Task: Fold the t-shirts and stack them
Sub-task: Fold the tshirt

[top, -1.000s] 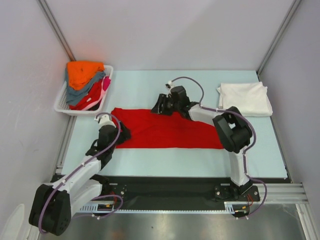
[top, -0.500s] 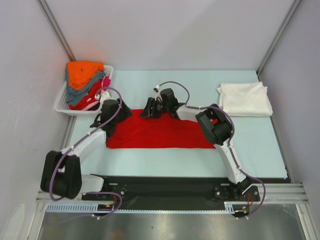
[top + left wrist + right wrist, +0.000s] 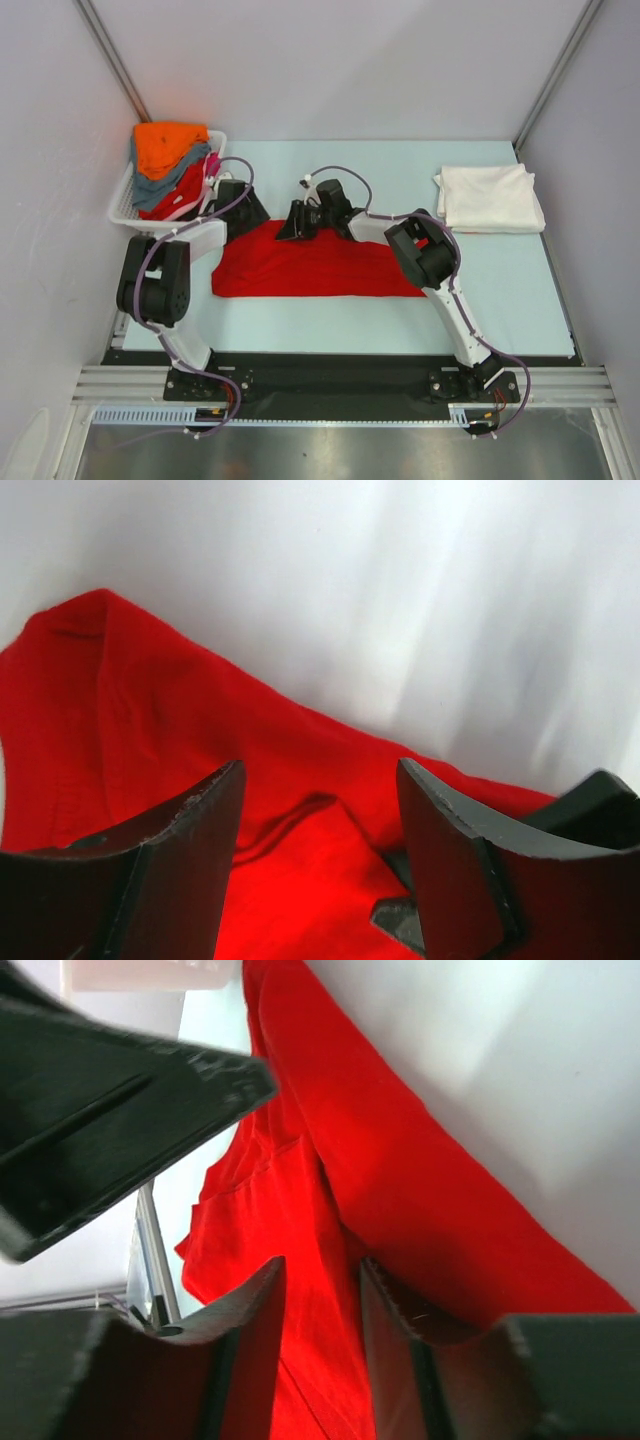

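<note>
A plain bright red t-shirt (image 3: 320, 265) lies as a long folded band across the middle of the table. My left gripper (image 3: 250, 212) is at its far left corner, jaws apart over the red cloth (image 3: 150, 700) with a wrinkle between the left gripper's fingertips (image 3: 320, 780). My right gripper (image 3: 290, 228) sits on the shirt's far edge a little to the right. Its jaws stand narrowly apart, and the red cloth (image 3: 400, 1160) runs between the right gripper's fingertips (image 3: 320, 1270). A folded cream-white t-shirt (image 3: 490, 197) lies at the far right.
A white mesh basket (image 3: 122, 205) stands at the far left, close beside the left gripper, with orange (image 3: 165, 145), grey-teal and red pink-trimmed shirts in it. Grey walls close in the table on three sides.
The left arm has swung from the shirt's near left end up to its far left corner. The right gripper slid left along the far edge, and the shirt shifted left with it.
</note>
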Motion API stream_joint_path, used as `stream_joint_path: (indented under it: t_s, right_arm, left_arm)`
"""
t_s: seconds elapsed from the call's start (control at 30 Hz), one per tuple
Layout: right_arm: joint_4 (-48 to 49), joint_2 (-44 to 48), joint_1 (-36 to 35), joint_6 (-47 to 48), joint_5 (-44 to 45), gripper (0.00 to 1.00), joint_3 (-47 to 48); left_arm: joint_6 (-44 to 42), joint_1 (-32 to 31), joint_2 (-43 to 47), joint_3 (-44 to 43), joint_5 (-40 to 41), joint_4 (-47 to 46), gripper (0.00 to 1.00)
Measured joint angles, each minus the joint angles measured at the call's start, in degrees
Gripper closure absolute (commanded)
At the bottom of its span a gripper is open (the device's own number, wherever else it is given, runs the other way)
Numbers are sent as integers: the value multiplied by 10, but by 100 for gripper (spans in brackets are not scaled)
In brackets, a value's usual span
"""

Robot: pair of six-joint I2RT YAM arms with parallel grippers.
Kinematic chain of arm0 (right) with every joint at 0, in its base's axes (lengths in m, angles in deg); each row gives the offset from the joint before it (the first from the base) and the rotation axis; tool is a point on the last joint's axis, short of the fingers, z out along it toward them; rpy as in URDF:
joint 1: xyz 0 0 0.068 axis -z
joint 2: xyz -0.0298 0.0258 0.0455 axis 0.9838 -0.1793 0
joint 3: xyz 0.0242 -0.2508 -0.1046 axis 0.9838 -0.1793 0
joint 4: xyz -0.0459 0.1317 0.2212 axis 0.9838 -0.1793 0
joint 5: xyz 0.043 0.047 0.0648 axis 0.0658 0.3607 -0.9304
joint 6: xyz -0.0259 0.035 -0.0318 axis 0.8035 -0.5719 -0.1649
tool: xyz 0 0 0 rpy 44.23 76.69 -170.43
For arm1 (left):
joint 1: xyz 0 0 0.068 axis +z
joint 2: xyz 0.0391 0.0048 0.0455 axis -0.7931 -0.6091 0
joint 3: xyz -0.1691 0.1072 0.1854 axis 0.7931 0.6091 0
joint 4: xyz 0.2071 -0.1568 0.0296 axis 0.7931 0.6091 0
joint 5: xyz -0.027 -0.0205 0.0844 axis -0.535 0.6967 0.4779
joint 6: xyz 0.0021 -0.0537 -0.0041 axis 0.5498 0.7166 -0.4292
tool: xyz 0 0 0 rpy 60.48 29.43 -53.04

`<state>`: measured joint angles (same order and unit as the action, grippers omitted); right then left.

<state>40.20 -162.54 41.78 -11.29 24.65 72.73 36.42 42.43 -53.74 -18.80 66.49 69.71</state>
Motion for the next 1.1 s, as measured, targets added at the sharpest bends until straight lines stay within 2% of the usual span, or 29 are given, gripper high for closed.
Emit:
stream_joint_path:
  t_s: [0.17,0.3,0.43,0.6,0.77,0.97,1.03,1.07,1.1]
  right_arm:
    - [15,-1,-1,-1,-24,70,0]
    - [25,-1,-3,-3,-44,87,-1]
    - [41,1,-4,-3,-63,98,-20]
    - [55,25,-5,-5,-80,100,-91]
    - [82,88,-5,-9,-95,99,-183]
    - [125,172,-5,-9,-105,91,-288]
    - [133,188,-5,-8,-105,73,-314]
    - [132,195,-5,-7,-104,59,-325]
    - [130,199,-5,-6,-103,52,-333]
  left_arm:
    - [0,3,-38,-31,-3,9,32]
    - [-3,6,-69,-57,-3,21,32]
    - [-4,10,-87,-68,-1,31,32]
    - [-4,14,-91,-75,-1,33,32]
    - [-5,14,-92,-76,-1,34,32]
    - [-15,14,-92,-76,0,34,32]
    - [-17,14,-92,-78,0,36,32]
    - [-19,14,-92,-79,0,37,32]
    - [-19,15,-93,-79,0,37,32]
